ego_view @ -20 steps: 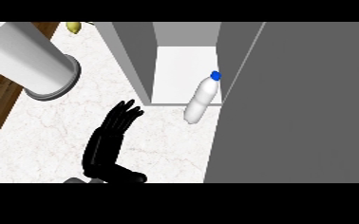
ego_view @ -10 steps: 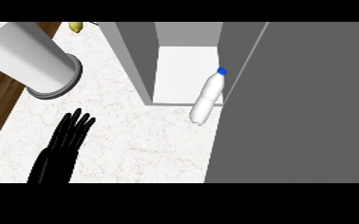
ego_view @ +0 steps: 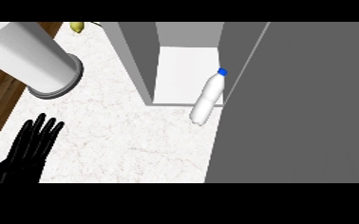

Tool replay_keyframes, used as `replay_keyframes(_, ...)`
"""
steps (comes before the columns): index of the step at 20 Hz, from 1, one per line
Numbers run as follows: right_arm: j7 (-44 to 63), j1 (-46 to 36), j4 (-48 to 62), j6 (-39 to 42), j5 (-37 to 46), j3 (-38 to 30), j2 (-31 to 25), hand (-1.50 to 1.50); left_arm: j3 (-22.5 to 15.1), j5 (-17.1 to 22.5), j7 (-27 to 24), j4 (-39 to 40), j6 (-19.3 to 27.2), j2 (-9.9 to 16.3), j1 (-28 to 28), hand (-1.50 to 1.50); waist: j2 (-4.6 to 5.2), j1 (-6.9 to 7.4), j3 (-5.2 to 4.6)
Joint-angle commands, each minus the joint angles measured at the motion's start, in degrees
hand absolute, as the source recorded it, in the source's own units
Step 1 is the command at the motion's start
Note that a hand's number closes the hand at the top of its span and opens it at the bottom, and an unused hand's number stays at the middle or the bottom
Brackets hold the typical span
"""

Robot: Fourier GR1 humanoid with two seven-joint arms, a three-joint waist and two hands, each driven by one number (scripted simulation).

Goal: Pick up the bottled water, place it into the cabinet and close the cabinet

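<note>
Marble surface (ego_view: 126,137) carries the bottled water (ego_view: 207,98), leaning at the open cabinet (ego_view: 184,71) threshold, unheld; left hand (ego_view: 32,144) rests lower-left, fingers straight; judged step: grasp still pending, requiring a reach to the bottle.

Left hand (ego_view: 32,144) shows at the lower left edge, black fingers straight, spread, pointing up.

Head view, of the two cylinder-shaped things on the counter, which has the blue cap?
The bottled water, white and slim, by the cabinet; not the big grey canister.
</note>
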Motion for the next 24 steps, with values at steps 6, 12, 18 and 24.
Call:
replay_keyframes(6, 7.2, -18.6, -0.8, -15.4, 19.1, 16.0, 7.2, 1.50, 4.1, 3.7, 2.7, -4.5, -2.1, 5.0, 3.5, -1.50, -0.18, 0.38, -0.15)
replay_keyframes(12, 10.4, -32.5, 11.9, -30.1, 30.8, 27.7, 19.7, 1.50, 6.4, 6.0, 3.5, -7.3, -3.8, 6.5, 4.9, -1.50, 0.22, 0.70, 0.04)
replay_keyframes(18, 5.5, -45.9, 24.8, -46.1, 22.5, 27.0, 20.0, 1.50, 9.9, 8.1, 5.2, -12.7, -5.0, 9.2, 8.7, -1.50, 0.86, 2.19, 0.27)
replay_keyframes(24, -1.6, -58.3, 39.3, -45.3, 7.9, 18.7, 20.0, 1.50, 10.1, 6.8, 5.8, -13.0, -4.4, 7.2, 9.0, -1.50, 1.48, 2.66, 0.28)
